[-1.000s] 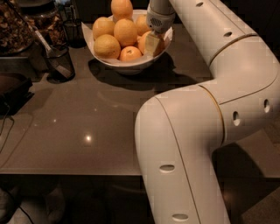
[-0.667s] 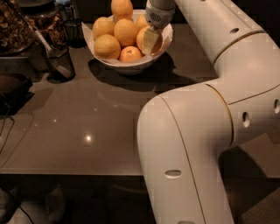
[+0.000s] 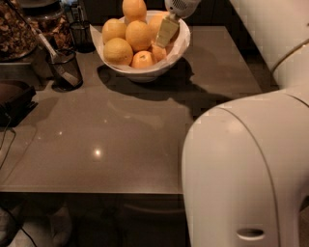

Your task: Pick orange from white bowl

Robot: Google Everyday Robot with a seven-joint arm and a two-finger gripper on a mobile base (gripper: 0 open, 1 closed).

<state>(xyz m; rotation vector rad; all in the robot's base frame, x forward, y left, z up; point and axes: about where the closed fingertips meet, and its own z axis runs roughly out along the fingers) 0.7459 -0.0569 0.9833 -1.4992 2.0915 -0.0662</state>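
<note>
The white bowl (image 3: pixel 181 46) stands at the back of the table and holds several yellow-orange fruits in a pile. An orange (image 3: pixel 139 34) sits in the middle of the pile, with another (image 3: pixel 118 50) at the front left and one (image 3: pixel 133 8) on top. A smaller deeper-orange fruit (image 3: pixel 143 59) lies at the front. My gripper (image 3: pixel 167 32) reaches down from above into the right side of the bowl. It rests against a fruit (image 3: pixel 155 21) there, which it partly hides.
A dark glass cup (image 3: pixel 64 69) with a utensil in it stands left of the bowl, and another (image 3: pixel 81 34) stands behind it. Dark containers line the left edge. My large white arm (image 3: pixel 246 169) fills the right foreground. The table's front edge (image 3: pixel 96 192) is near.
The gripper has shifted slightly up and back over the right side of the bowl. The arm's big segments have swung to the right. The fruits have not moved.
</note>
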